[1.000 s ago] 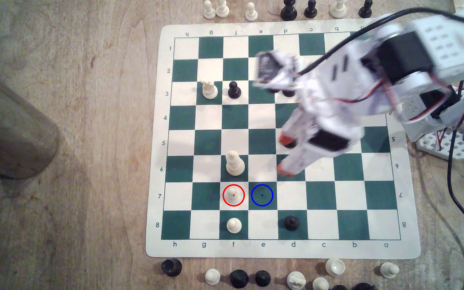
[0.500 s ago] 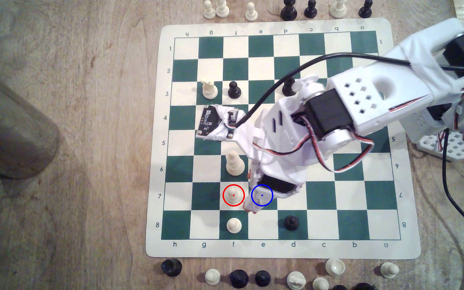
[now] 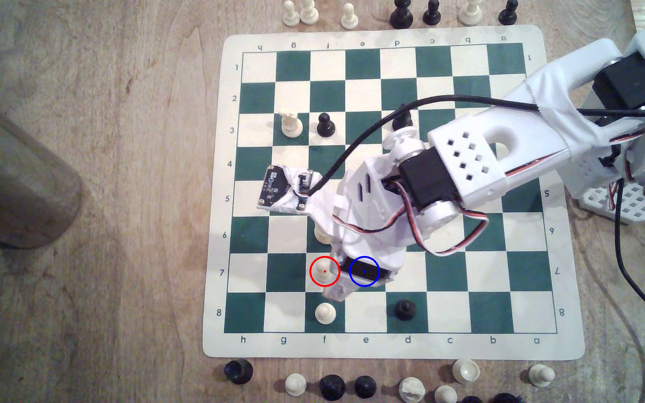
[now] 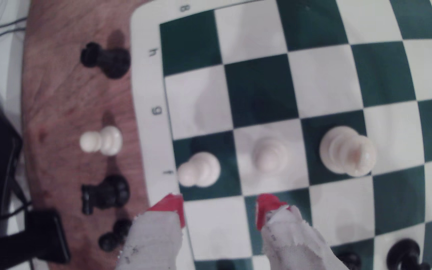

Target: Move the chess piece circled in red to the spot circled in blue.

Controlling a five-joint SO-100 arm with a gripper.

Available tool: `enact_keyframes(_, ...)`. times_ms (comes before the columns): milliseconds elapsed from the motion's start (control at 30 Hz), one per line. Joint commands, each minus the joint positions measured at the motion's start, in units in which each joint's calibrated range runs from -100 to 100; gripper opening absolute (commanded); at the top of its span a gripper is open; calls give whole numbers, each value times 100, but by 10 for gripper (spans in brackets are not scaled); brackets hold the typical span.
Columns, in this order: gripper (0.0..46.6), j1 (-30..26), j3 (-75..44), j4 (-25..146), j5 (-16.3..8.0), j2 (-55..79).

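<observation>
The cream-white pawn circled in red stands upright on a cream square in row 7. In the wrist view this pawn sits just ahead of my right fingertip, untouched. My gripper hovers beside it on the exterior view's right. The gripper is open and holds nothing; its red-tipped fingertips are wide apart. In the exterior view, the gripper's black motor lies under the blue ring and hides the spot circled in blue. One corner of that green square shows beside a finger.
A taller white piece stands one square behind the pawn, partly under the arm. A white pawn and a black pawn stand in row 8. Spare pieces line the board's edges. A cylinder lies at the exterior view's left.
The arm swung from mid-board toward the exterior view's lower left. The open gripper came over the blue-ringed square and now sits closer to the pawn. No piece moved.
</observation>
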Motion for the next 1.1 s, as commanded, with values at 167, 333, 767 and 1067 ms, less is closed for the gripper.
enact_keyframes(167, 141, 61, -510, -307, -15, 288)
enact_keyframes(333, 141, 140, -510, -413, 0, 458)
enact_keyframes(767, 144, 233, -528, -512, 34, 738)
enact_keyframes(1067, 144, 163, -483, -569, 34, 891)
